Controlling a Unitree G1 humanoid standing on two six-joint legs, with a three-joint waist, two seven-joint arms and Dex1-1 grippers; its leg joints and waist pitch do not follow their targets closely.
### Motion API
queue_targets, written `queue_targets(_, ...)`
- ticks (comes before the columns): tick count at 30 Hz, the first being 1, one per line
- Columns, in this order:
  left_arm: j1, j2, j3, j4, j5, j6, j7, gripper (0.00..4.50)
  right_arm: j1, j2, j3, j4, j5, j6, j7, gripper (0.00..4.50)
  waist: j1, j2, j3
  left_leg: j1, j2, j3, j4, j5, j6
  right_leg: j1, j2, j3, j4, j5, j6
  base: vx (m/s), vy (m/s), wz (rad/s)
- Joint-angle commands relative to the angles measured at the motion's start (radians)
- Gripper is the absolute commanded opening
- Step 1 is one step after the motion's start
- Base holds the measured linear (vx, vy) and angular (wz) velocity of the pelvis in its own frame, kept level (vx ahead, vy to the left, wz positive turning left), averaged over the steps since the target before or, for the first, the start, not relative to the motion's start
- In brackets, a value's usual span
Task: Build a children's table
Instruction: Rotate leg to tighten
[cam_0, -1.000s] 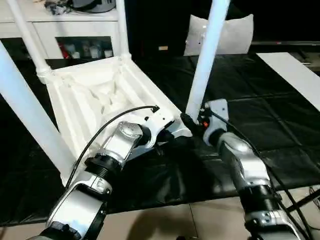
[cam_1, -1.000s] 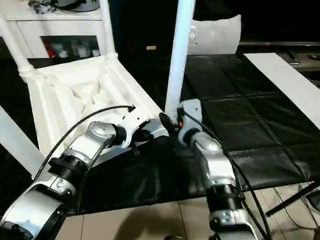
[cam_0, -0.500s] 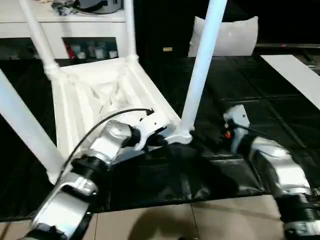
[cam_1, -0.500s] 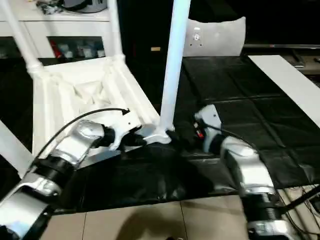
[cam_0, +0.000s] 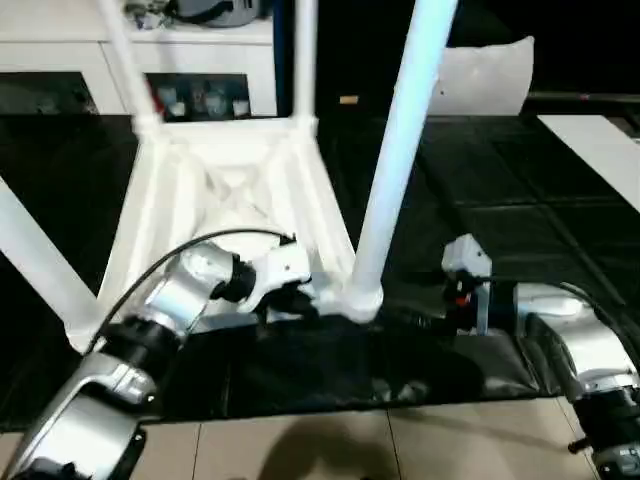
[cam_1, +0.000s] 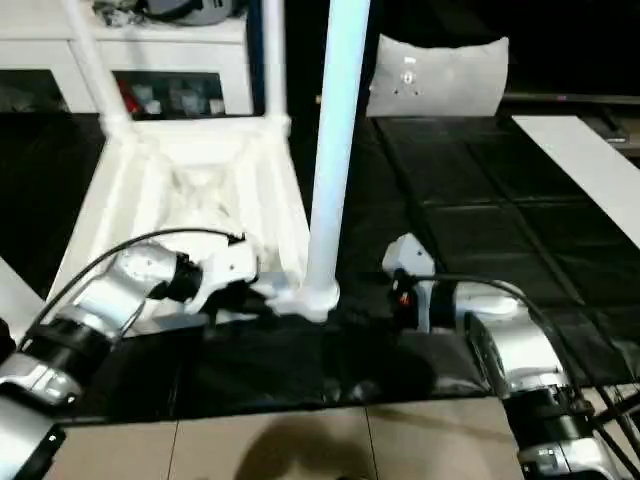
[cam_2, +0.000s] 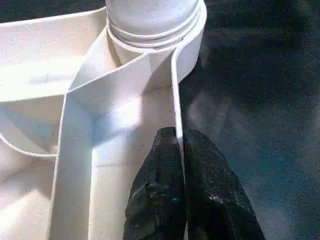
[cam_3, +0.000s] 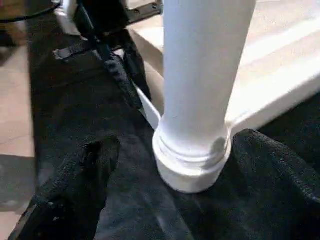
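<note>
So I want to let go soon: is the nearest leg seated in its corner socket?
Looks seated: the leg stands upright, its ringed end inside the tabletop's corner socket.

The children's table (cam_0: 235, 190) lies upside down on black sheeting (cam_0: 500, 220), ribbed underside facing up, legs rising from its corner sockets. The near right leg (cam_0: 400, 160) stands tall, its flared end seated in the corner socket (cam_0: 360, 300). The left pincer (cam_0: 305, 300) reaches in at the tabletop's near rim just beside that socket. The right pincer (cam_0: 425, 320) is held open above the sheeting on the leg's other side. A white cabinet (cam_0: 190, 60) stands behind.
</note>
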Motion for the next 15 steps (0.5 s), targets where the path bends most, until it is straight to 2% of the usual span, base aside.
queue_targets(1,0.012,0.0,-0.074,-0.072,-0.002,-0.04,-0.098,0.0,-0.02,-0.008,0.001,-0.007,0.018,0.009,0.031,3.71,-0.003,-0.007,-0.076,0.004,0.034,-0.001,-0.066,-0.136,0.081,0.067,-0.068,0.062,-0.06,-0.379,-0.118,0.0,0.0,0.0)
queue_targets(3,0.017,0.009,-0.084,-0.087,-0.002,-0.05,-0.119,0.0,-0.029,-0.004,0.003,0.002,0.026,0.017,0.047,3.6,0.003,-0.005,-0.076,0.006,0.034,0.001,-0.066,-0.133,0.077,0.065,-0.067,0.064,-0.06,-0.375,-0.119,0.0,0.0,0.0)
queue_targets(5,0.021,0.021,-0.095,-0.097,0.005,-0.058,-0.137,0.0,-0.039,-0.002,0.012,0.012,0.021,0.014,0.061,3.29,0.007,-0.004,-0.075,0.01,0.035,0.002,-0.066,-0.133,0.073,0.062,-0.066,0.065,-0.061,-0.373,-0.12,0.0,0.0,0.0)
queue_targets(7,0.025,0.029,-0.102,-0.104,0.01,-0.063,-0.152,0.0,-0.044,-0.004,0.022,0.016,0.021,0.013,0.076,3.24,0.007,-0.005,-0.074,0.006,0.034,0.001,-0.067,-0.135,0.072,0.064,-0.065,0.064,-0.06,-0.377,-0.119,0.0,0.0,0.0)
queue_targets(8,0.026,0.032,-0.104,-0.106,0.013,-0.067,-0.159,0.0,-0.046,-0.005,0.029,0.018,0.023,0.014,0.085,3.01,0.005,-0.006,-0.074,0.006,0.032,0.001,-0.067,-0.14,0.068,0.065,-0.065,0.063,-0.062,-0.395,-0.109,0.0,0.0,0.0)
queue_targets(9,0.027,0.033,-0.104,-0.107,0.013,-0.068,-0.162,0.0,-0.047,-0.006,0.032,0.019,0.025,0.015,0.089,3.01,0.003,-0.013,-0.075,0.005,0.031,0.003,-0.066,-0.138,0.068,0.065,-0.065,0.064,-0.063,-0.4,-0.105,0.0,0.0,0.0)
queue_targets(10,0.028,0.034,-0.105,-0.109,0.014,-0.069,-0.164,0.0,-0.05,-0.007,0.036,0.019,0.026,0.017,0.096,2.84,0.005,-0.01,-0.075,0.004,0.031,0.002,-0.066,-0.132,0.067,0.066,-0.066,0.064,-0.063,-0.407,-0.101,0.0,0.0,0.0)
queue_targets(14,0.031,0.039,-0.106,-0.119,0.012,-0.066,-0.167,0.0,-0.054,-0.008,0.045,0.017,0.027,0.031,0.118,2.64,0.005,-0.011,-0.076,0.003,0.031,0.002,-0.065,-0.116,0.07,0.066,-0.065,0.064,-0.061,-0.403,-0.096,0.0,0.0,0.0)
queue_targets(15,0.032,0.041,-0.106,-0.123,0.011,-0.065,-0.168,0.0,-0.056,-0.009,0.047,0.018,0.026,0.032,0.123,2.45,0.004,-0.016,-0.076,0.002,0.031,0.003,-0.065,-0.114,0.071,0.066,-0.065,0.064,-0.061,-0.401,-0.095,0.0,0.0,0.0)
